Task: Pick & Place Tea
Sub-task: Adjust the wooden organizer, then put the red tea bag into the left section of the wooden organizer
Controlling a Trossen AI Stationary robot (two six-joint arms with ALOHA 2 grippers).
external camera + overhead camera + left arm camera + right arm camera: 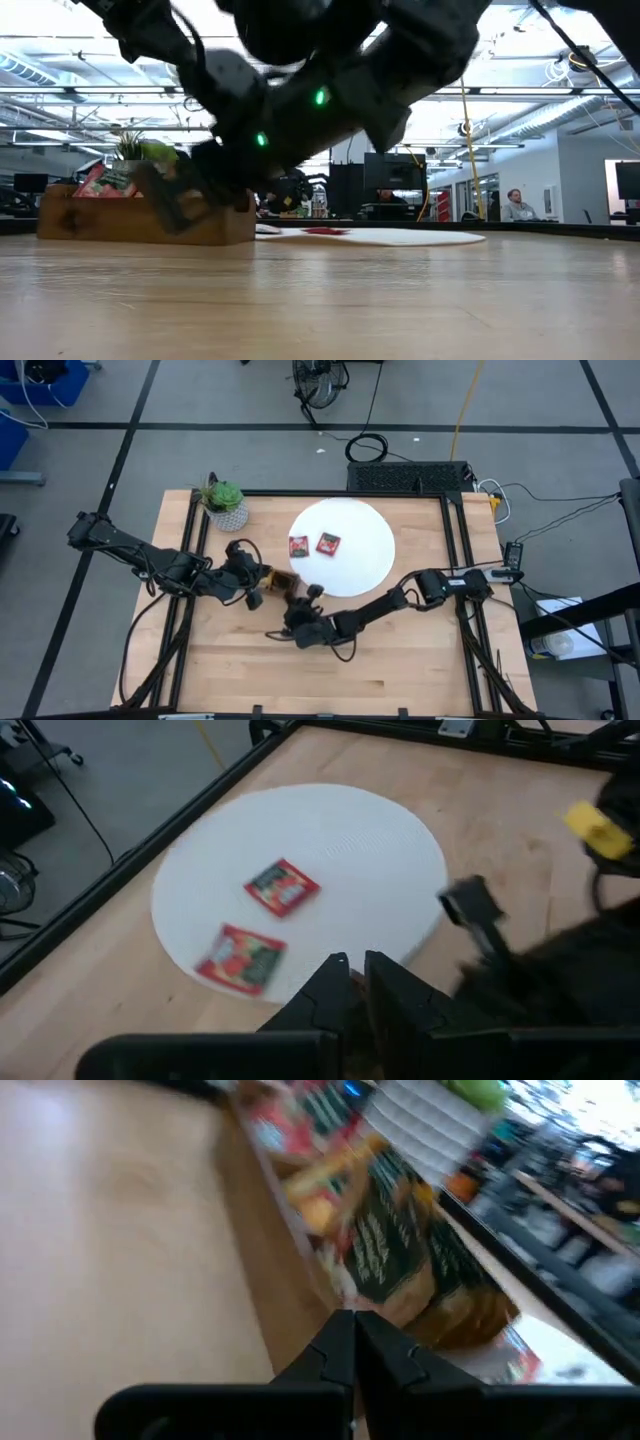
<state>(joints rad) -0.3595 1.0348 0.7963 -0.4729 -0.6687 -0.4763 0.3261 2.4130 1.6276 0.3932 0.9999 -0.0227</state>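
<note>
Two red tea sachets [298, 546] [328, 543] lie flat on the white disc [365, 535]; the left wrist view also shows the two sachets [283, 887] [240, 957]. More sachets [375, 1245], red, orange-yellow and dark green, stand in the wooden tray [120, 222]. My left gripper [357, 963] hovers above the tray's left end [262, 575], pointing toward the disc, its fingers a narrow gap apart with nothing between them. My right gripper [355, 1320] is shut and low at the tray's near long wall [300, 603]. My right gripper's shut fingertips stand right at the top edge of the tray's near long wall [325, 1285], coming almost level from the table's near side. I cannot tell whether they touch the wall or the sachets behind it.
A small green potted plant [225, 503] stands at the far left corner. The black frame rails [455, 540] run along the table's sides. Bare wood [400, 660] lies near the front edge. A person sits far off in the room behind the table [517, 205].
</note>
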